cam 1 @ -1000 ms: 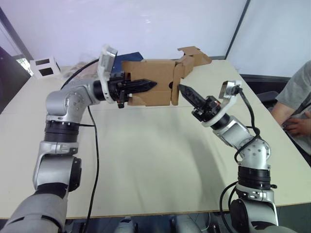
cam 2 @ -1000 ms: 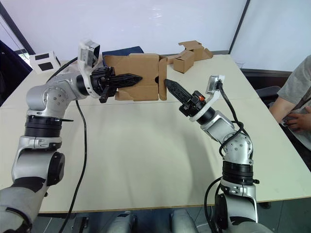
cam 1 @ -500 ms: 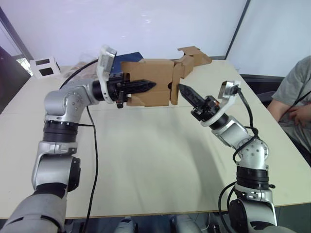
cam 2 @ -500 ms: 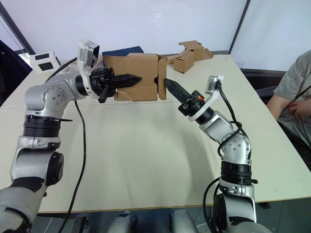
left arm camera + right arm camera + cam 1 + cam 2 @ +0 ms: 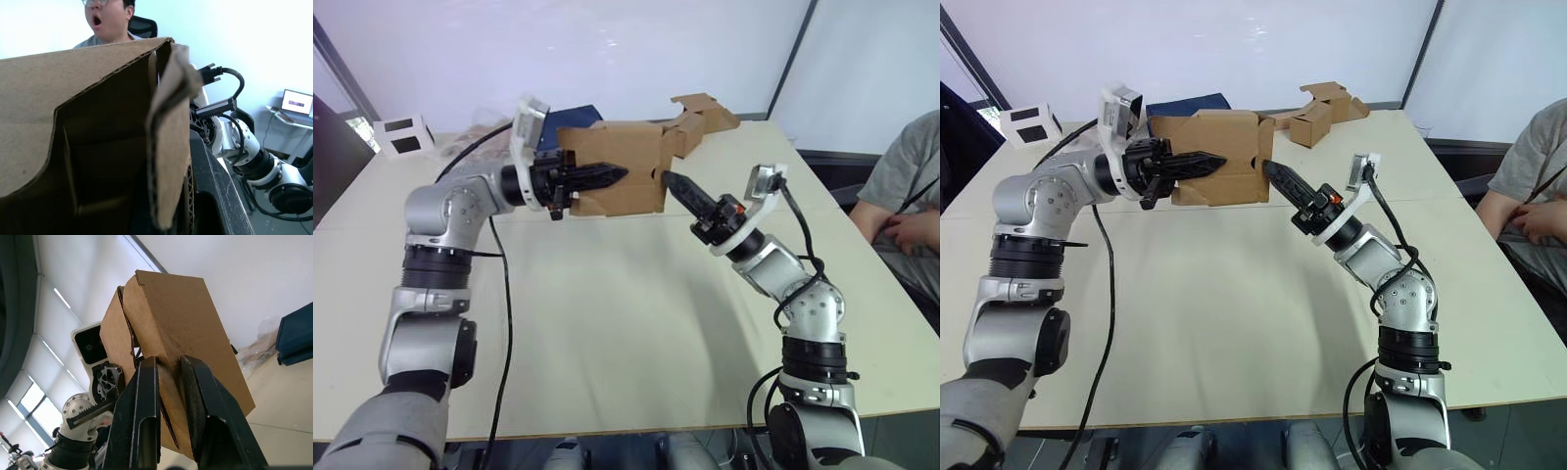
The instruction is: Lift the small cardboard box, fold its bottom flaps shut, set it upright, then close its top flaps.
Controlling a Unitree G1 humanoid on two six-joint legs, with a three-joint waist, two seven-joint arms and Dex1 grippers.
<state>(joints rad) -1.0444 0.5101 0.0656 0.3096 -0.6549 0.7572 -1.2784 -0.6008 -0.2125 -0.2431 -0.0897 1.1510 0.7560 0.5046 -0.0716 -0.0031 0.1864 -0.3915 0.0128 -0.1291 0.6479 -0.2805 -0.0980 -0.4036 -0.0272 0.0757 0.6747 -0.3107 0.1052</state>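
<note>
a: what's different from a second ago?
b: the right gripper (image 5: 668, 180) has pushed in toward the small cardboard box (image 5: 622, 168). before, its tips hung just short of the flap (image 5: 1264, 172) on the box's right end; now they're against it, and that flap has swung closer to the box end. the right arm is stretched further left and far. the box itself hasn't shifted.

a: where's the box?
b: held up off the table (image 5: 607, 304), over its far middle, lying on its side.

a: and the left gripper (image 5: 612, 173)?
b: its black fingers pinch the box's near wall, one finger across the outside face, the other inside the open left end.

a: right jaws?
b: slightly parted, a narrow gap between the two fingers (image 5: 145, 396); both tips touch the end flap's cardboard, without pinching it.

a: anything else?
b: a person (image 5: 907, 186) sits at the right edge.
</note>
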